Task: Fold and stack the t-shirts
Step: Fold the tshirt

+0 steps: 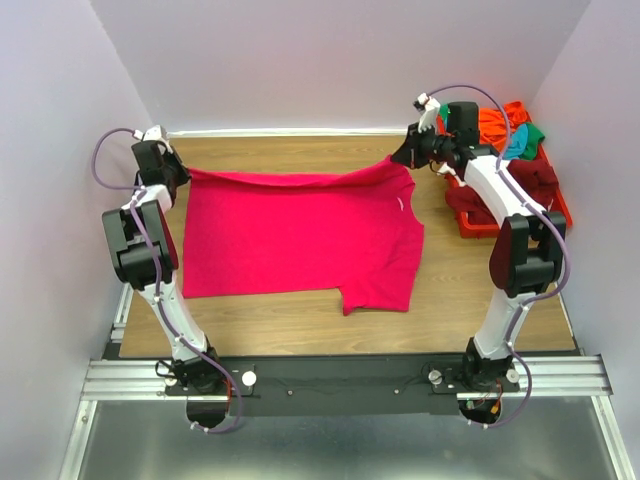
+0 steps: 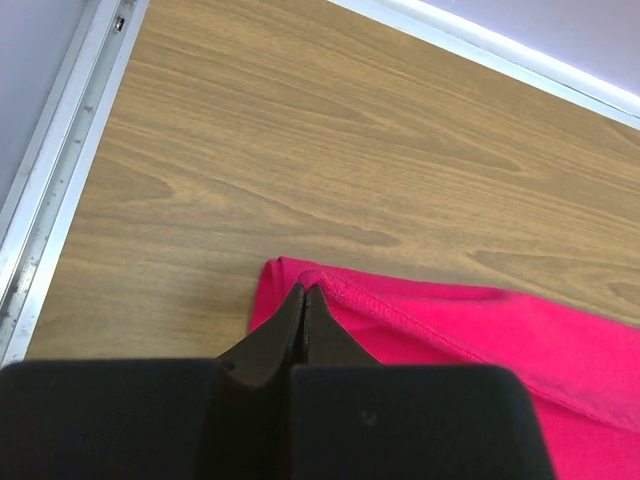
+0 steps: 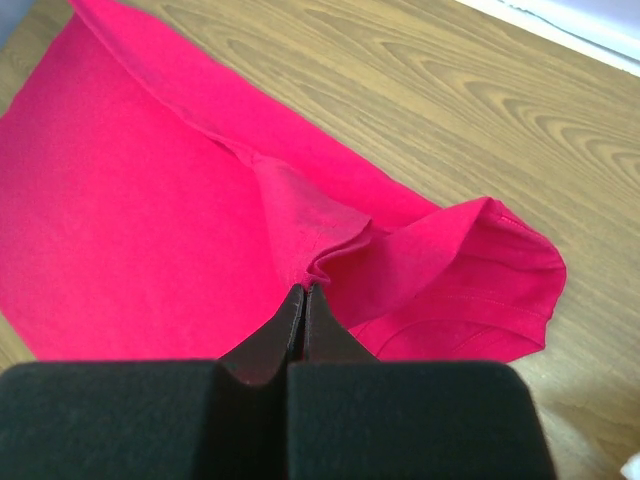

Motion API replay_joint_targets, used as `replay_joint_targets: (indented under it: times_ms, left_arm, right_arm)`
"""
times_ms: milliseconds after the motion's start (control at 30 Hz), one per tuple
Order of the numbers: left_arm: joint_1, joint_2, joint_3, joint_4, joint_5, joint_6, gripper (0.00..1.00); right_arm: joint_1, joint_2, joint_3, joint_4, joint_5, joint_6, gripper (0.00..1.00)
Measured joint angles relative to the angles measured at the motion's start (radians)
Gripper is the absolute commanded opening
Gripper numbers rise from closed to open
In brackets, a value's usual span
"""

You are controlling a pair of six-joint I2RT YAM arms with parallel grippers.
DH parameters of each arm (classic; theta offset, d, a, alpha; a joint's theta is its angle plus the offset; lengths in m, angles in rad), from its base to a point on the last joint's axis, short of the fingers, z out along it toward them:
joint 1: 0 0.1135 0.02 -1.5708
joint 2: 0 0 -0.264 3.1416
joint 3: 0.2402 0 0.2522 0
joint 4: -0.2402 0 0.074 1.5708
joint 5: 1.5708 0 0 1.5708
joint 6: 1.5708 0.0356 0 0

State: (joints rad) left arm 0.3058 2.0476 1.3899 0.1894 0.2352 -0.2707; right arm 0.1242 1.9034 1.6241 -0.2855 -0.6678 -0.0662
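— Well, what is to be seen, largest first?
— A wooden table point(image 1: 300, 315) is seen, and most of its middle is covered by the pink shirt point(image 1: 300, 240), spread flat with its far edge raised a little. At the far right a red bin point(image 1: 464, 222) is set, in which other shirts point(image 1: 497, 122), orange, teal and dark maroon, are heaped unfolded.
— How is the pink one held?
— Its far left corner is pinched by the left gripper point(image 2: 303, 291), whose fingers are pressed together on the hem. Bunched cloth by the far sleeve is pinched likewise by the right gripper point(image 3: 303, 290).
— Why there?
— It is judged that the far edge is gripped at both ends so that it can be drawn taut and carried toward the near edge for a first fold. No fold is yet made, and nothing is stacked.
— Can any writing be read?
— None. A small pale tag point(image 1: 400, 203) is seen at the neckline, but it is too small to be read.
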Motion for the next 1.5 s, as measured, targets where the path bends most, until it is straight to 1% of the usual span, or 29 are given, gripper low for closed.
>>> replay_joint_targets:
  times_ms: [267, 300, 367, 400, 433, 467, 533, 567, 633, 700, 767, 833, 933, 1033, 1067, 1100, 1133, 1167, 1200, 1267, 1300, 1333, 1400, 1433, 1467, 1500]
  left_arm:
    - [0.003, -0.030, -0.034, 0.007, -0.003, 0.000, 0.00]
    - [0.004, -0.030, -0.036, 0.007, -0.004, 0.000, 0.05]
    - [0.005, -0.030, -0.041, 0.006, -0.005, 0.000, 0.11]
    - [0.006, -0.030, -0.045, 0.005, -0.008, 0.000, 0.19]
    - [0.007, -0.030, -0.046, 0.003, -0.009, 0.001, 0.25]
    - [0.008, -0.030, -0.049, 0.001, -0.013, 0.001, 0.30]
    - [0.012, -0.032, -0.055, -0.005, -0.018, 0.001, 0.36]
    - [0.014, -0.036, -0.062, -0.007, -0.023, 0.000, 0.43]
    - [0.023, -0.058, -0.089, -0.014, -0.043, -0.006, 0.47]
    - [0.037, -0.115, -0.142, -0.018, -0.070, -0.013, 0.52]
    - [0.048, -0.184, -0.194, -0.013, -0.089, -0.022, 0.53]
    - [0.062, -0.301, -0.261, -0.003, -0.105, -0.036, 0.58]
    - [0.071, -0.451, -0.338, 0.043, -0.116, -0.061, 0.58]
    - [0.072, -0.615, -0.426, 0.100, -0.103, -0.091, 0.58]
    - [0.072, -0.653, -0.446, 0.109, -0.093, -0.097, 0.59]
    - [0.072, -0.695, -0.473, 0.129, -0.075, -0.101, 0.59]
    - [0.072, -0.719, -0.491, 0.138, -0.058, -0.103, 0.59]
    - [0.072, -0.746, -0.511, 0.142, -0.040, -0.100, 0.59]
    - [0.069, -0.768, -0.532, 0.140, -0.019, -0.095, 0.59]
    - [0.058, -0.809, -0.568, 0.123, 0.002, -0.074, 0.59]
    - [0.045, -0.838, -0.592, 0.108, 0.008, -0.062, 0.59]
    - [0.035, -0.861, -0.609, 0.096, 0.010, -0.050, 0.59]
    - [-0.023, -0.937, -0.654, 0.066, 0.016, -0.017, 0.59]
    - [-0.055, -0.974, -0.670, 0.046, 0.016, 0.001, 0.59]
    - [-0.084, -1.008, -0.681, 0.029, 0.016, 0.023, 0.59]
    - [-0.129, -1.048, -0.686, 0.010, 0.013, 0.047, 0.59]
  right_arm:
    - [0.000, -0.011, -0.026, 0.001, 0.008, -0.007, 0.01]
    - [0.000, -0.018, -0.035, 0.001, 0.009, -0.009, 0.01]
    - [0.000, -0.032, -0.050, 0.001, 0.009, -0.013, 0.01]
    - [0.000, -0.038, -0.059, 0.002, 0.009, -0.014, 0.01]
    - [0.000, -0.046, -0.069, 0.002, 0.009, -0.015, 0.01]
    - [0.000, -0.051, -0.077, 0.002, 0.009, -0.016, 0.01]
    - [0.000, -0.063, -0.097, 0.006, 0.009, -0.022, 0.01]
    - [0.000, -0.070, -0.113, 0.007, 0.008, -0.026, 0.01]
    - [0.000, -0.087, -0.146, 0.007, 0.008, -0.039, 0.01]
    - [0.000, -0.108, -0.193, 0.008, 0.004, -0.057, 0.01]
    - [0.000, -0.120, -0.225, 0.007, -0.003, -0.072, 0.01]
    - [0.000, -0.129, -0.264, 0.008, -0.011, -0.092, 0.01]
    - [0.000, -0.146, -0.335, 0.004, -0.021, -0.129, 0.16]
    - [0.000, -0.157, -0.385, -0.014, -0.025, -0.187, 0.39]
    - [0.000, -0.161, -0.397, -0.029, -0.026, -0.206, 0.51]
    - [0.000, -0.168, -0.410, -0.053, -0.022, -0.240, 0.59]
    - [0.000, -0.175, -0.418, -0.069, -0.018, -0.269, 0.74]
    - [0.000, -0.186, -0.428, -0.083, -0.005, -0.293, 0.82]
    - [0.000, -0.196, -0.434, -0.098, 0.007, -0.306, 0.92]
    - [0.000, -0.203, -0.433, -0.115, 0.028, -0.325, 0.95]
    - [0.000, -0.202, -0.422, -0.129, 0.041, -0.334, 1.00]
    - [0.000, -0.186, -0.392, -0.148, 0.050, -0.339, 1.00]
    - [0.005, -0.136, -0.321, -0.192, 0.051, -0.335, 1.00]
    - [0.009, -0.072, -0.232, -0.211, 0.051, -0.325, 1.00]
    - [0.011, -0.040, -0.195, -0.210, 0.051, -0.319, 0.97]
    - [0.018, 0.019, -0.119, -0.224, 0.052, -0.305, 0.95]
